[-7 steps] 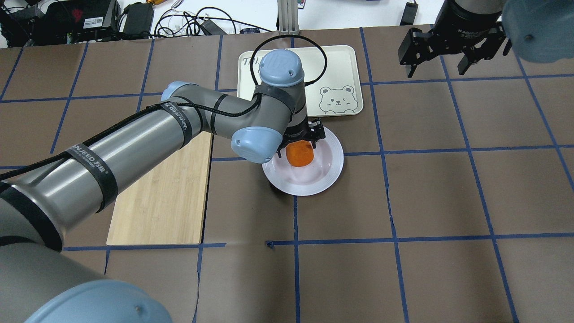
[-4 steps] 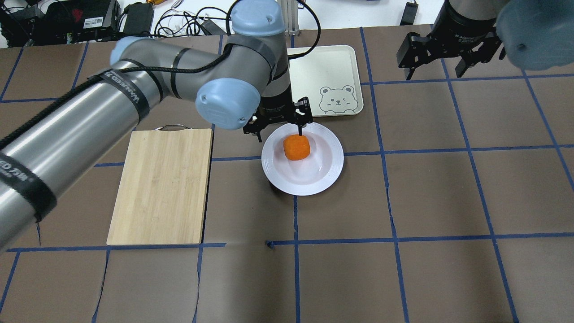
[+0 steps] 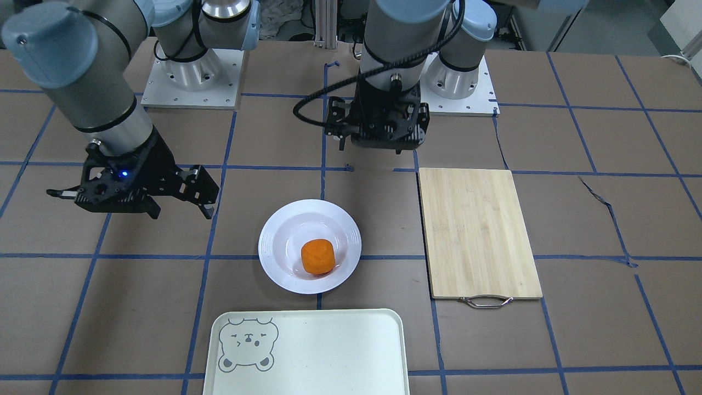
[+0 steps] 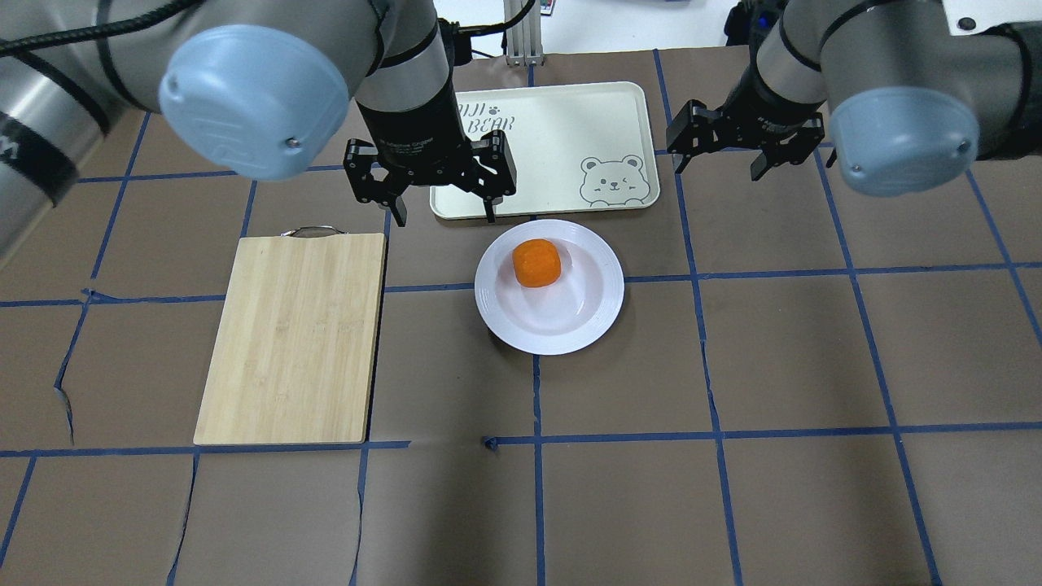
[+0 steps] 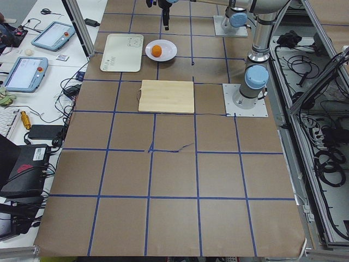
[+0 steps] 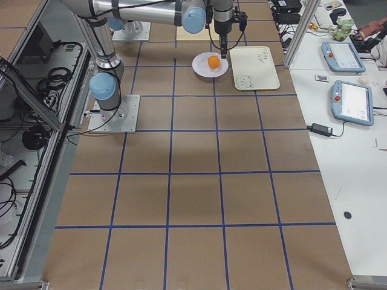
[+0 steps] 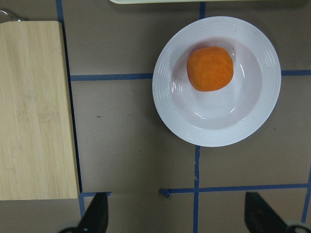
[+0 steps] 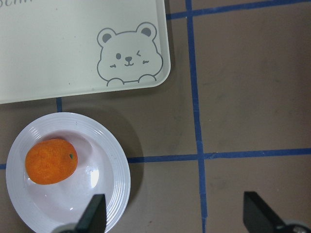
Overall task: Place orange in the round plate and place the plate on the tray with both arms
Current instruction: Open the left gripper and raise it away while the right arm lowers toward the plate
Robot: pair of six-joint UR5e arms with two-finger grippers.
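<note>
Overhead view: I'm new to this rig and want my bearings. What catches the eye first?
The bright orange sits in the white plate at mid-table, just short of the cream tray with its bear face. Both hands hang open: the left hand at the tray's near-left corner, the right hand off its right side. A bamboo board lies further left.

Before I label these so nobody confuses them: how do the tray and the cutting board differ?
The tray is pale cream-green with a bear print; the cutting board is bare bamboo. The tray has a raised rim and rounded corners; the board is flat with a metal handle. Both are rectangular, lie flat and carry nothing.
</note>
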